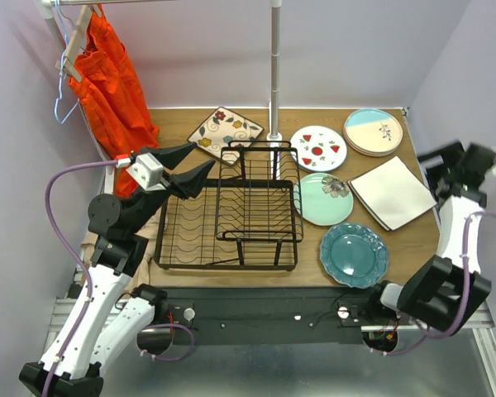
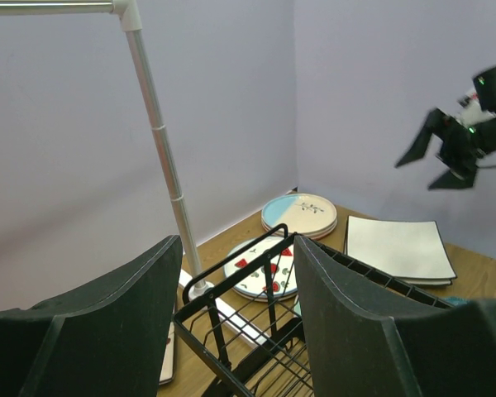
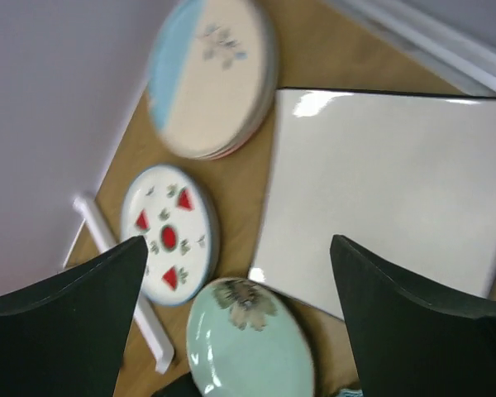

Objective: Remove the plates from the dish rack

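At right in the overhead view, the released, empty right tool (image 1: 430, 164) could chip the white square plate (image 1: 393, 192) if lowered carelessly.

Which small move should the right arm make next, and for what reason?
Probably pull the right gripper back toward its base. Its jaws stand open and empty above the white square plate, which lies flat on the table, and the dish rack shows no plate in its slots, so nothing seems left to unload.
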